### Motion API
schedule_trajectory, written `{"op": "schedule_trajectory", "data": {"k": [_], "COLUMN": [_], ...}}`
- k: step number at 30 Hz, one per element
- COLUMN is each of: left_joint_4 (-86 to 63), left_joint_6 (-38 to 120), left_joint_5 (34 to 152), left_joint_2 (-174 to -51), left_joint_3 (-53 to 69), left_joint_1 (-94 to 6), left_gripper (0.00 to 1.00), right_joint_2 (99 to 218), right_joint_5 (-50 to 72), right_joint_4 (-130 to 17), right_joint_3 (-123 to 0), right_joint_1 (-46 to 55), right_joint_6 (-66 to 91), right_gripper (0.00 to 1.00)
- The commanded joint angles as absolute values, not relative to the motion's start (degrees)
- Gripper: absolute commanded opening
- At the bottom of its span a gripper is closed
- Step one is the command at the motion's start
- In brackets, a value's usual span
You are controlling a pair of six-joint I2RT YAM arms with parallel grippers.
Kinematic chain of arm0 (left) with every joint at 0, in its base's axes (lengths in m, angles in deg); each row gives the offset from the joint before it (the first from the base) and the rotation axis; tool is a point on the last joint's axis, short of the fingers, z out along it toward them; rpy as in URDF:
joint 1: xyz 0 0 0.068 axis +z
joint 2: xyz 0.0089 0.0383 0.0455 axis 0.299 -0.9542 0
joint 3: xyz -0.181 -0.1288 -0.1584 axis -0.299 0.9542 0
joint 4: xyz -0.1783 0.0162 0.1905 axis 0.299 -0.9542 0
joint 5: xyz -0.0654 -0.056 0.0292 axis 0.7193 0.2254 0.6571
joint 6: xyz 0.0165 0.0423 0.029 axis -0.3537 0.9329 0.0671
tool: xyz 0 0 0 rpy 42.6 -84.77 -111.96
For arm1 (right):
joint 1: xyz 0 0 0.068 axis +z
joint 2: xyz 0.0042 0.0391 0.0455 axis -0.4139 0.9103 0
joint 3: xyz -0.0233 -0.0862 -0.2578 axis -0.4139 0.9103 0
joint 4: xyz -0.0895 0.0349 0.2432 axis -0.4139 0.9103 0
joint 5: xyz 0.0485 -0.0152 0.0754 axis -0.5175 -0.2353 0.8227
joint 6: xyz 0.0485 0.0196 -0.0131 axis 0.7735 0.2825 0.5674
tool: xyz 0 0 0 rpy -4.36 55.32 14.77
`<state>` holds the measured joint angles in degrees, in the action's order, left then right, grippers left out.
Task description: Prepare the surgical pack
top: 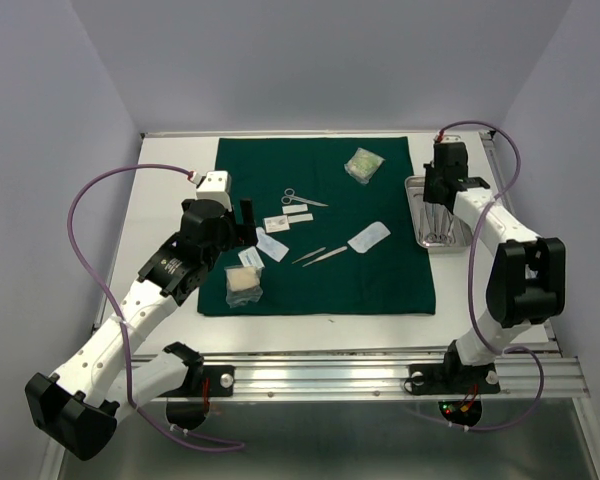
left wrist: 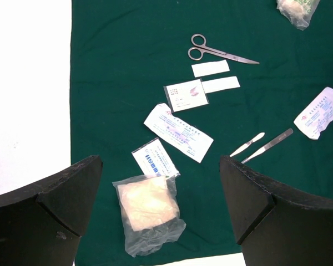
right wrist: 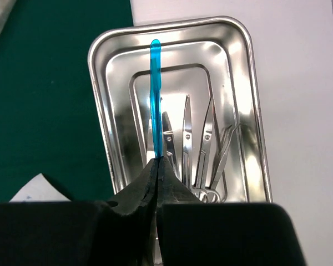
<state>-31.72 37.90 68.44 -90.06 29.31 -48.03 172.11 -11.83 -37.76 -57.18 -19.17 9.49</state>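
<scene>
The dark green drape (top: 380, 270) lies flat mid-table. On it are metal scissors (top: 302, 199), two slim metal tools (top: 320, 255), several white packets and a bagged gauze pad (top: 244, 285). The steel tray (top: 462, 245) sits off the drape's right edge and holds scissors and forceps (right wrist: 205, 149). My right gripper (right wrist: 157, 160) is shut on a thin blue tool (right wrist: 154, 94) and holds it over the tray (right wrist: 172, 25). My left gripper (left wrist: 160, 166) is open and empty above the gauze bag (left wrist: 150, 210) and a packet (left wrist: 177, 132).
A second clear bag (top: 364, 164) lies at the drape's far right, and a long white packet (top: 369, 237) lies near the tray. Bare white table (top: 170, 200) runs left of the drape. A metal rail (top: 380, 375) borders the near edge.
</scene>
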Motion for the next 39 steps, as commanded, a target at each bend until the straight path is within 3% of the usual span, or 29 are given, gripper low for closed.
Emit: {"op": "schedule_trajectory", "data": {"k": [1, 5, 8, 9, 10, 12, 20, 28, 34, 39], "left_joint_4": [-30.24, -30.51, -30.68, -30.68, -30.68, -30.77, -30.95, -31.21, -31.30, -31.13], "left_joint_6": [37.94, 37.85, 37.85, 37.85, 37.77, 37.77, 37.50, 37.59, 37.06, 37.24], "left_joint_5": [68.01, 67.58, 67.58, 67.58, 67.58, 67.58, 67.49, 66.43, 66.61, 66.78], "left_joint_2": [-89.78, -89.78, -89.78, -89.78, -89.78, -89.87, -89.43, -89.34, -88.99, -89.08], "left_joint_3": [29.77, 29.60, 29.42, 29.34, 29.16, 29.07, 29.25, 29.25, 29.77, 29.95], "left_joint_1": [-47.72, -47.72, -47.72, -47.72, -47.72, -47.72, -47.72, -47.72, -47.72, -47.72], "left_gripper": [0.99, 0.99, 0.99, 0.99, 0.99, 0.99, 0.99, 0.99, 0.99, 0.99], "right_joint_2": [174.92, 176.77, 177.13, 177.04, 176.87, 175.81, 170.01, 174.04, 172.04, 171.94], "right_joint_5": [-14.93, -14.41, -13.09, -13.09, -13.18, -12.83, -0.45, 9.39, 15.99, 22.59], "right_joint_4": [-39.96, -40.66, -40.84, -40.84, -40.84, -40.75, -39.35, -34.69, -46.28, -46.38], "right_joint_3": [-56.73, -55.94, -55.41, -55.50, -55.50, -55.76, -57.43, -61.04, -49.89, -48.30], "right_joint_1": [-19.09, -19.09, -19.09, -19.09, -19.09, -19.09, -17.60, -1.53, 7.62, 8.68], "right_joint_6": [4.55, 4.71, 4.97, 5.41, 5.41, 7.34, 5.34, -6.96, -22.17, -23.15], "right_gripper": [0.01, 0.02, 0.15, 0.36, 0.52, 0.61, 0.60, 0.65, 0.65, 0.65]}}
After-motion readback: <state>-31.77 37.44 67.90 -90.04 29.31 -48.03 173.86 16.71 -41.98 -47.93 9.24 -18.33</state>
